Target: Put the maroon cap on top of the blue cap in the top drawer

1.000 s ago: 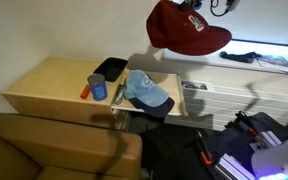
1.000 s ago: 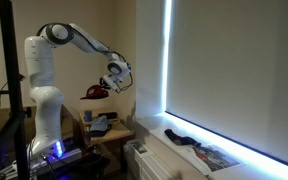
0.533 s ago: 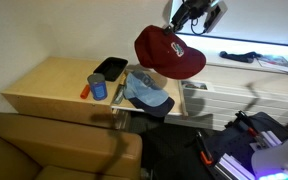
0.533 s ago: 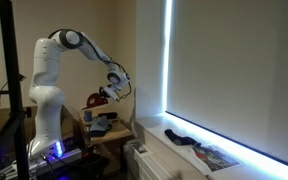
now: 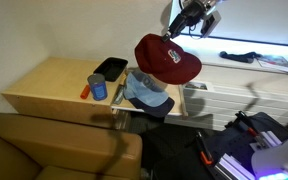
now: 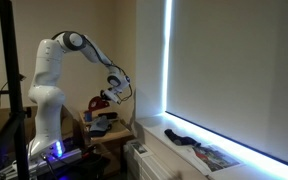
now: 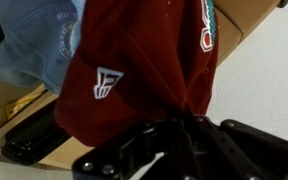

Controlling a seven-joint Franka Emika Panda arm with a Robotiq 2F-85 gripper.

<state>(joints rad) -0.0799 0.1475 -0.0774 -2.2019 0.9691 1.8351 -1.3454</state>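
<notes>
1 pincer holds maroon cap above blue cap.

hanging cap beneath the gripper, above the other cap, which lies in the open top drawer, can on the cabinet top beside the drawer, tray behind the can

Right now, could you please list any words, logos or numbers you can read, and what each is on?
No words or numbers can be read.
On the maroon cap: white flag-shaped logo, no letters; teal-and-red embroidery, cut off and unreadable.
On the blue cap: faint stitched mark, too blurred.
</notes>
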